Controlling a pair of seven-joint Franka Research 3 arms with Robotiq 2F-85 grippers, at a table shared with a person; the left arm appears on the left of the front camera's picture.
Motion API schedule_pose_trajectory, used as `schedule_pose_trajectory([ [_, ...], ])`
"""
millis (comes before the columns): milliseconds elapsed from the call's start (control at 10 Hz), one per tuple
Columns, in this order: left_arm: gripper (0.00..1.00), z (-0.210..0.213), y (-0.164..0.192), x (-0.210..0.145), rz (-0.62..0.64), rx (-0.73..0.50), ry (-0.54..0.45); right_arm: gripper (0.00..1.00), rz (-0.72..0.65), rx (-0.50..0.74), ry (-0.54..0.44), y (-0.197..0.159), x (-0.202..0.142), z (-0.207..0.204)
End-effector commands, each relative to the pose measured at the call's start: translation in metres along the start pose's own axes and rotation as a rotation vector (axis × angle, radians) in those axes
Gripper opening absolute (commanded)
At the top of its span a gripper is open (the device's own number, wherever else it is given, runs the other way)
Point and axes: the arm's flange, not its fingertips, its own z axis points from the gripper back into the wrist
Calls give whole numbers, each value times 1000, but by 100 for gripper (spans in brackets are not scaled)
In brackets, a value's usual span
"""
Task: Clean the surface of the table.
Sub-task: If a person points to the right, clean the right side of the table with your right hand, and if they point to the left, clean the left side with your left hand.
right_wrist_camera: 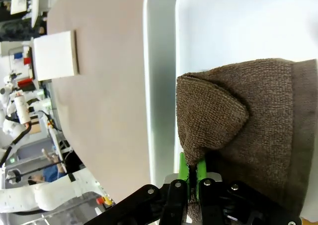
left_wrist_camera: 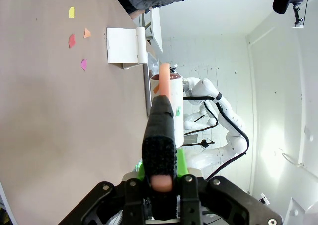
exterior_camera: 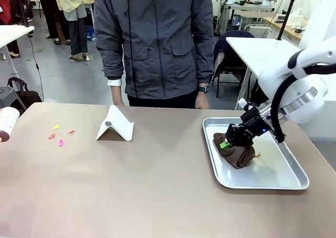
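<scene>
The brownish-tan table [exterior_camera: 147,185] carries several small coloured paper scraps [exterior_camera: 60,134] near its left end; the left wrist view also shows these scraps [left_wrist_camera: 78,36]. My right gripper [exterior_camera: 232,140] is down in the silver tray [exterior_camera: 262,184], shut on a fold of a brown cloth [exterior_camera: 237,155]. In the right wrist view the green pads [right_wrist_camera: 185,171] pinch that cloth [right_wrist_camera: 238,130] over the tray [right_wrist_camera: 159,86]. At the far left edge is a white bottle with a red end [exterior_camera: 6,123]. My left gripper [left_wrist_camera: 161,106] is shut on that bottle [left_wrist_camera: 166,78].
A white folded card stand [exterior_camera: 115,125] sits on the table's far middle, between the scraps and the tray, also seen as the stand [left_wrist_camera: 124,45] from the left wrist. A person in a grey jacket [exterior_camera: 157,38] stands at the far edge, hands hanging down.
</scene>
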Motion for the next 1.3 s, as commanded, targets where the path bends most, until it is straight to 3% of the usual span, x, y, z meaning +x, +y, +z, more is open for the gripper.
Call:
schedule_pose_trajectory([
  [0,0,1,-4,-2,-18,-16,6,6,-11,-16,-35,-8,2,4],
  [600,0,1,-4,-2,-18,-16,6,6,-216,-32,-183,-55,13,44],
  [1000,0,1,-4,-2,-18,-16,6,6,-260,127,-216,-59,15,51],
  [1200,0,1,-4,-2,-18,-16,6,6,-287,311,-179,-61,13,65],
])
